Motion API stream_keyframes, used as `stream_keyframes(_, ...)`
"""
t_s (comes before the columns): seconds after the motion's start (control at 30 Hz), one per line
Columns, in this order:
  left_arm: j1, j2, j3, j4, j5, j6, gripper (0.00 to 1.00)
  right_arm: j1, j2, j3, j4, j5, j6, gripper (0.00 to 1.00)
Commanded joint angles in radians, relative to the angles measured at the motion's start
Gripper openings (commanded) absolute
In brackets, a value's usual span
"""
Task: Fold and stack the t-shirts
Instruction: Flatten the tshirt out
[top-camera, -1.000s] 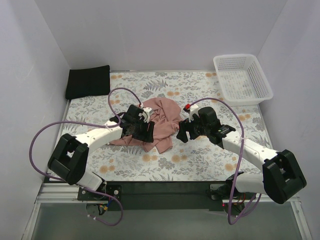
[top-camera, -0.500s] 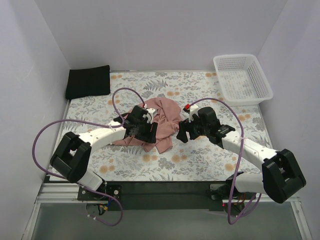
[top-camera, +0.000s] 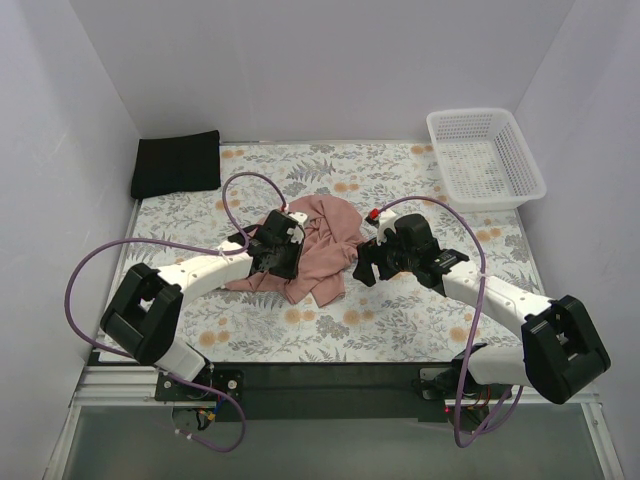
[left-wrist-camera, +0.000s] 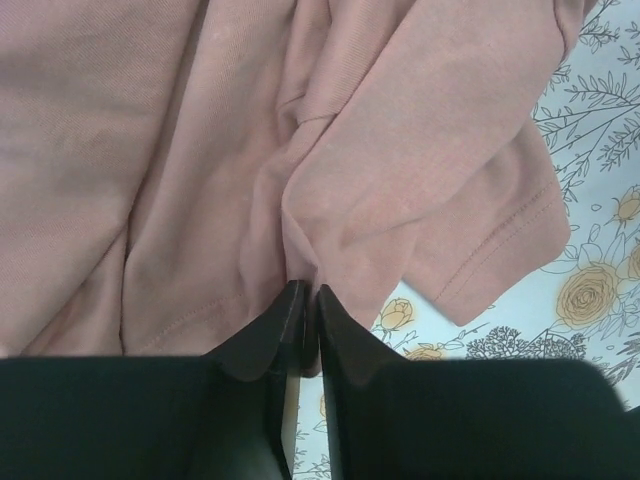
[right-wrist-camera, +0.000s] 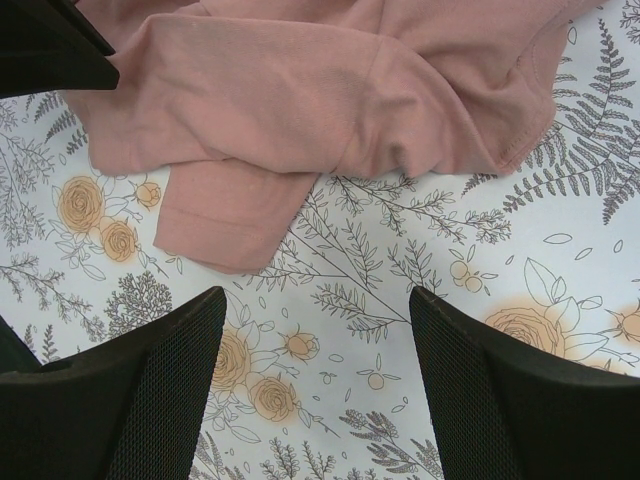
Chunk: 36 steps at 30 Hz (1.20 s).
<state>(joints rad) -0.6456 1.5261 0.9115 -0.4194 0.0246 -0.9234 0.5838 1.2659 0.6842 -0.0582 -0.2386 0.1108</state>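
The dusty pink t-shirt (top-camera: 320, 245) lies crumpled in the middle of the floral cloth; it fills the left wrist view (left-wrist-camera: 300, 150) and the top of the right wrist view (right-wrist-camera: 330, 90). My left gripper (top-camera: 283, 262) is shut on a fold of the pink shirt near its lower left part; the pinch shows in the left wrist view (left-wrist-camera: 305, 295). My right gripper (top-camera: 362, 272) is open and empty, hovering over bare cloth just right of the shirt, also seen in the right wrist view (right-wrist-camera: 318, 330). The black t-shirt (top-camera: 177, 163) lies folded at the back left.
A white lattice basket (top-camera: 485, 158) stands at the back right corner. The floral table cloth (top-camera: 400, 310) covers the table. White walls close in on the left, back and right. Purple cables loop off both arms.
My left gripper has closed on the pink shirt, barely moving from its place. The right arm has barely moved.
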Motion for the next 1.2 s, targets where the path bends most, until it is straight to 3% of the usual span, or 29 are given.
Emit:
stream_keyframes(0.0,-0.015,-0.040,0.035,-0.019,-0.031,0.003,0.09,-0.001,0.010,-0.002,0.008,-0.008,0.009,0.80)
stream_keyframes(0.07,-0.022,-0.049,0.038,-0.024,-0.032,-0.002,0.00,-0.001,0.007,-0.002,0.008,-0.008,0.009,0.80)
stream_keyframes(0.23,-0.022,-0.098,0.104,-0.096,-0.113,-0.002,0.00,-0.002,0.010,0.000,0.008,0.044,0.026,0.81)
stream_keyframes(0.4,-0.019,-0.217,0.214,-0.199,-0.421,0.046,0.00,-0.002,0.041,0.028,0.008,0.082,0.053,0.82)
stream_keyframes(0.63,0.007,-0.323,0.409,-0.229,-0.643,0.170,0.00,-0.006,0.147,0.133,0.009,0.059,0.067,0.82)
stream_keyframes(1.17,0.083,-0.359,0.348,-0.168,-0.629,0.161,0.00,0.048,0.470,0.337,0.049,-0.064,0.136,0.79)
